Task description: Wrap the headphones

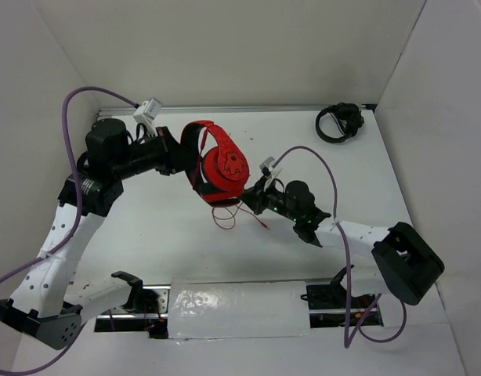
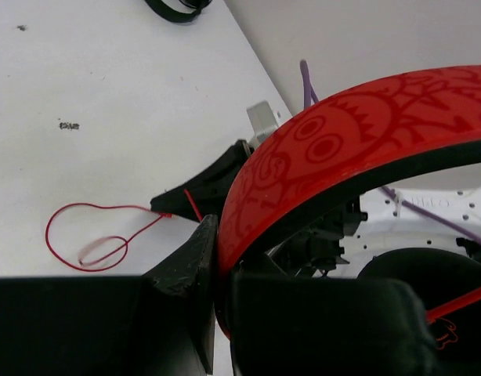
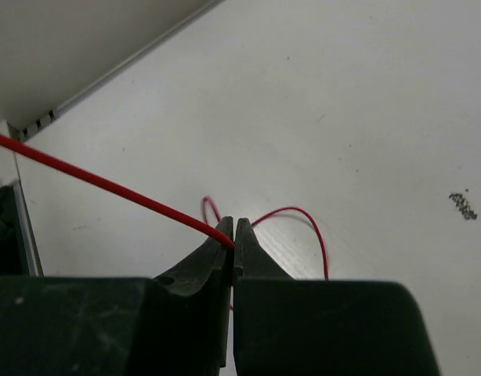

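To wrap well, I judge I should keep the cable [image 3: 107, 184] lightly taut and lead it round the headband [image 2: 366, 117] without yanking the slack looped on the desk [image 1: 146, 235]. My right end effector [image 3: 234, 229] is pinched shut on that cable, just beside the headphones [image 1: 222, 166]. My left end effector [image 2: 222, 266] clamps their headband, holding them above the desk's middle.
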Controlling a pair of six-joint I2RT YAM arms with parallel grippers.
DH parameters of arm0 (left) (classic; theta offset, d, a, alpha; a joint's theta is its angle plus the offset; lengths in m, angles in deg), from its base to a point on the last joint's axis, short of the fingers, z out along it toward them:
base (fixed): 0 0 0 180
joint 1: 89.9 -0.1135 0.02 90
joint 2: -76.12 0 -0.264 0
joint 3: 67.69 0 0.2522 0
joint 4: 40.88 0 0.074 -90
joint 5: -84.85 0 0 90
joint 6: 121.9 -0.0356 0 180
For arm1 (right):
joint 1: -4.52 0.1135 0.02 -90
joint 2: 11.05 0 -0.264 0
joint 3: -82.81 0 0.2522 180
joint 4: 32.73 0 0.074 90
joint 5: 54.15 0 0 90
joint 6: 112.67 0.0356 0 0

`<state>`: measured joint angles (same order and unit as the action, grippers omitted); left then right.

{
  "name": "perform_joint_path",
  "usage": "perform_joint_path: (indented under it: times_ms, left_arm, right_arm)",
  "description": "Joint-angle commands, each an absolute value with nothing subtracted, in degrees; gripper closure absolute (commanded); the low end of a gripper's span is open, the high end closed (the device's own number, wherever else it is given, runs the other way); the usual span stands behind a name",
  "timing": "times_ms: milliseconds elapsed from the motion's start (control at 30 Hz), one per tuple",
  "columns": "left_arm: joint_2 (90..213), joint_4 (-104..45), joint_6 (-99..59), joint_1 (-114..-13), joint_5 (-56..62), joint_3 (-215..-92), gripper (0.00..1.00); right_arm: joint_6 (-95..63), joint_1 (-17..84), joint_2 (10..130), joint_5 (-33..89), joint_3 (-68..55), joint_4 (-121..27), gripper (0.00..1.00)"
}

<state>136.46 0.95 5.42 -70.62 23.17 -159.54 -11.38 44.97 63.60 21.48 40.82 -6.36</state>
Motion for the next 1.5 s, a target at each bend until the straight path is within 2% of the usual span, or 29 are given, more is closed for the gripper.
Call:
perform_joint_path:
  times_ms: [0, 133, 167, 233, 333, 467, 600, 800, 900, 1033, 1200, 1333, 1467]
  left_arm:
    - [134.8, -4.4, 4.6, -70.6, 32.6, -161.1, 1.00]
    - [134.0, -5.7, 0.6, -69.7, 32.8, -158.4, 1.00]
    - [134.1, -5.0, 0.0, -68.7, 30.0, -157.9, 1.00]
    - [135.7, -1.4, 1.2, -67.7, 16.0, -156.9, 1.00]
    - [139.2, 3.6, 1.9, -67.2, 7.0, -156.3, 1.00]
    - [140.1, -3.8, -5.2, -66.2, 11.8, -150.4, 1.00]
    - [141.9, -4.4, -16.2, -62.1, 16.4, -148.3, 1.00]
    - [145.2, -4.1, -24.9, -57.6, 9.5, -145.5, 1.00]
    - [148.2, -2.3, -27.2, -55.9, 3.1, -146.0, 1.00]
    - [153.9, 1.5, -25.1, -54.2, -13.5, -148.5, 1.00]
    - [161.0, 6.0, -20.7, -53.3, -25.4, -152.6, 1.00]
    - [163.3, 8.3, -17.1, -52.8, -32.4, -155.3, 1.00]
    - [166.3, 11.0, -16.3, -53.2, -45.2, -159.0, 1.00]
  right_arm:
    - [-7.5, 41.3, 65.6, 17.9, 37.9, -2.6, 1.00]
    - [-5.4, 37.4, 65.5, 19.9, 33.4, -9.7, 1.00]
    - [-4.7, 35.3, 65.2, 19.9, 32.6, -12.8, 1.00]
    - [-5.5, 33.4, 62.7, 19.9, 29.8, -19.0, 1.00]
    - [-7.7, 30.8, 58.8, 24.0, 26.0, -29.4, 1.00]
    - [-10.5, 26.1, 57.6, 23.0, 17.1, -42.1, 1.00]
    - [-15.5, 25.3, 58.1, 20.5, 10.3, -52.2, 1.00]
    - [-19.8, 25.1, 58.6, 17.5, 3.4, -57.1, 1.00]
    - [-24.5, 25.0, 59.1, 13.0, -1.9, -61.9, 1.00]
    - [-30.8, 24.7, 61.2, 3.1, -8.0, -70.8, 1.00]
    - [-42.1, 23.7, 67.0, -10.6, -18.1, -89.1, 1.00]
    - [-48.1, 23.9, 71.6, -14.9, -23.0, -98.7, 1.00]
    - [-55.2, 23.9, 76.6, -19.2, -26.3, -106.5, 1.00]
